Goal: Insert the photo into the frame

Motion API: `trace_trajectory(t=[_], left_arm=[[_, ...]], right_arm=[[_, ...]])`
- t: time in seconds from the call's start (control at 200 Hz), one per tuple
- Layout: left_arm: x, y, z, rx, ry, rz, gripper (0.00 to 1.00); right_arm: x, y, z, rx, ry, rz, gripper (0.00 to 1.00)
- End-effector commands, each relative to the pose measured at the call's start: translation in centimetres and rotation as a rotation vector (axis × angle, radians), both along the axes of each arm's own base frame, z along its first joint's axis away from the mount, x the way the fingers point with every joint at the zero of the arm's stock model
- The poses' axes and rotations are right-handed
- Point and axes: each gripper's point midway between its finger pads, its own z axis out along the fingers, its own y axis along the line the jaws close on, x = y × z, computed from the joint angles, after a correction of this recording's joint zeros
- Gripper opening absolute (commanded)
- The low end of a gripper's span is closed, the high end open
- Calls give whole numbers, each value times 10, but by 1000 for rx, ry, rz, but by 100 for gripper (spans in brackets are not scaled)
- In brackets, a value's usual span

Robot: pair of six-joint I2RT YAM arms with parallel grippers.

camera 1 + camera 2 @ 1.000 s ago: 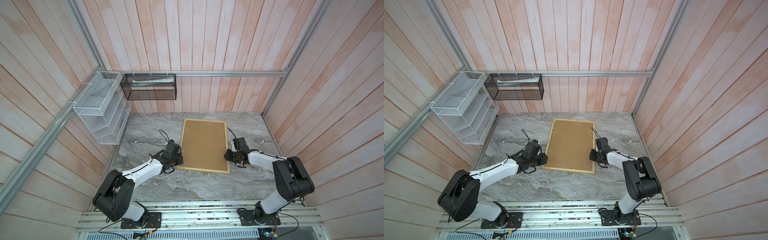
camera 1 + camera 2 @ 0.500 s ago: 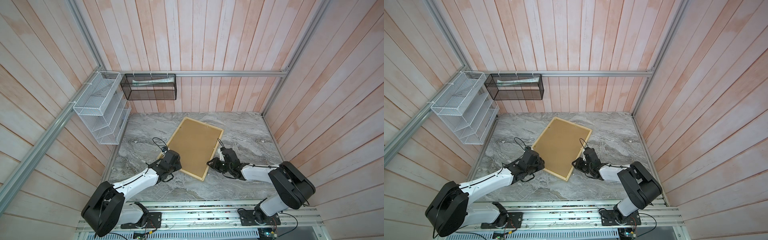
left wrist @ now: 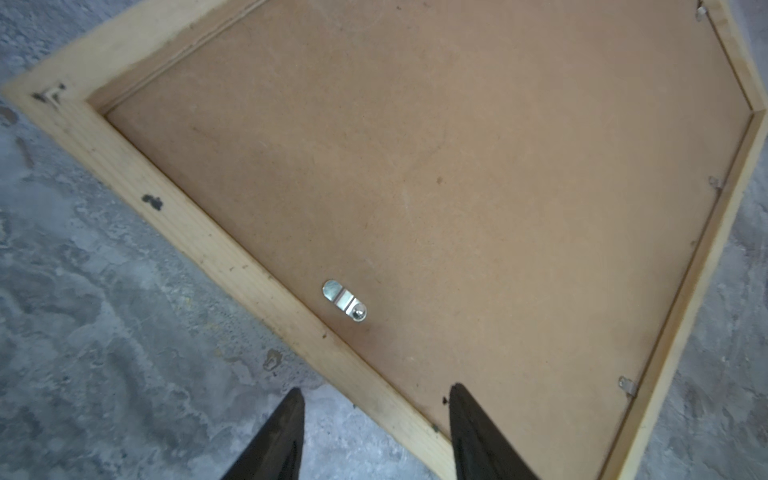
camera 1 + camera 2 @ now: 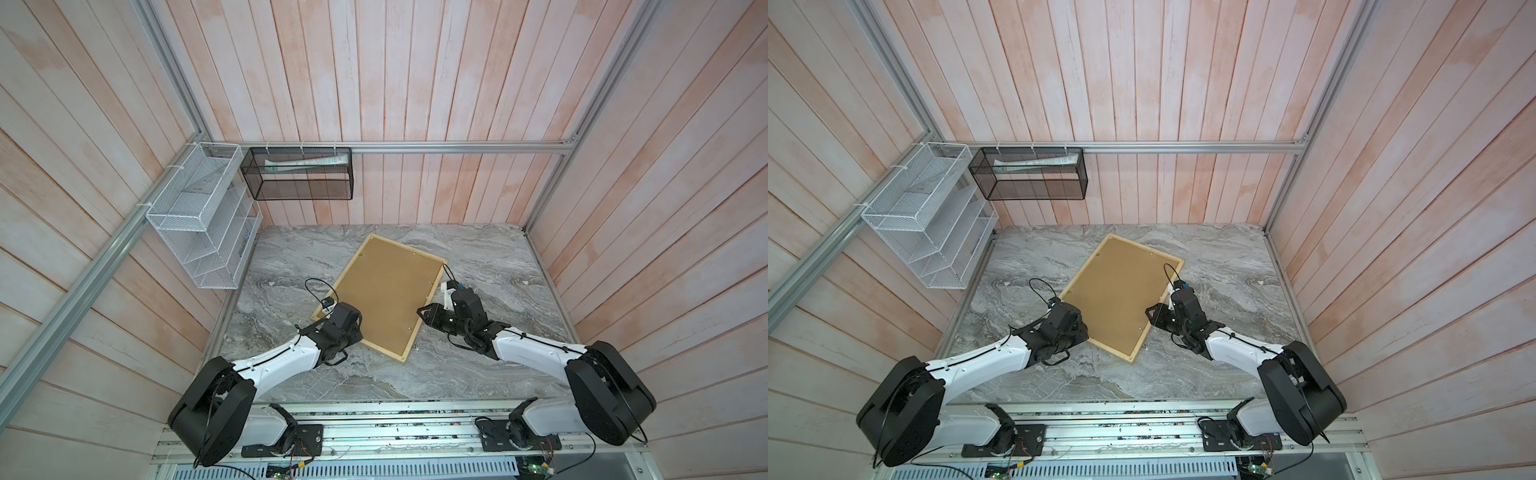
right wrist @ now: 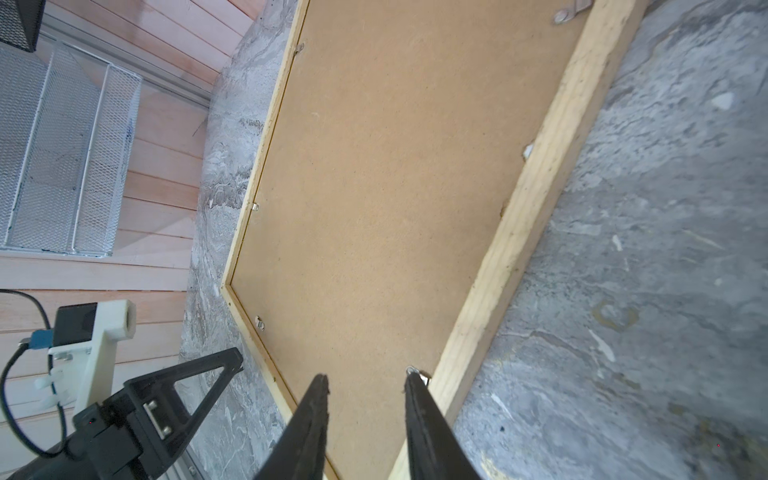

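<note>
- The frame (image 3: 232, 270) lies flat, back side up, in the middle of the grey marble bench (image 4: 498, 266). It is turned askew, with one corner pointing toward the back wall.
- A brown backing panel (image 4: 384, 299) fills its back, set inside the pale wood rails.
- The left gripper (image 3: 376, 390) is at the frame's short side nearer the left arm. Its fingers (image 3: 286, 419) stand wide, one over the bench and one over the panel, with the rail between them and no grip on it.
- A metal clip (image 3: 344, 300) lies on the panel just ahead of these fingers.
- The right gripper (image 5: 365, 378) is at the right-hand long side. Its fingers are narrowly parted and hold nothing. Both are over the panel, and one tip is at a small clip (image 5: 419, 374) beside the rail.
- A white wire rack (image 4: 199, 224) and a black mesh basket (image 4: 299, 174) hang on the walls at the back left, well apart from the frame.
</note>
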Motion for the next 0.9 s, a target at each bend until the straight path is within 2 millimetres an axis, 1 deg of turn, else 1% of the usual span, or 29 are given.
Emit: trace_trajectory(t=[0.0, 0.13, 0.305, 0.445, 0.525, 0.635, 0.815, 0.895], left_arm=[[-4, 4, -9, 30, 28, 13, 57], [-3, 3, -15, 38, 43, 11, 57], [3, -6, -18, 37, 42, -32, 55], [12, -18, -21, 69, 51, -109, 46], [17, -21, -27, 117, 74, -153, 43], [25, -28, -41, 182, 117, -219, 35], [41, -51, -64, 231, 140, -400, 21], [50, -55, -67, 269, 136, -445, 17]], right_arm=[[-2, -5, -8, -33, 10, 2, 33], [-2, -2, -14, -31, 23, 17, 33], [-1, 0, -18, -29, 33, 23, 33], [-1, -1, -20, -33, 36, 24, 33], [-2, -2, -21, -35, 38, 22, 33], [-1, -5, -22, -35, 41, 14, 33], [-1, -13, -20, -38, 32, -9, 33], [0, -17, -19, -40, 29, -16, 33]])
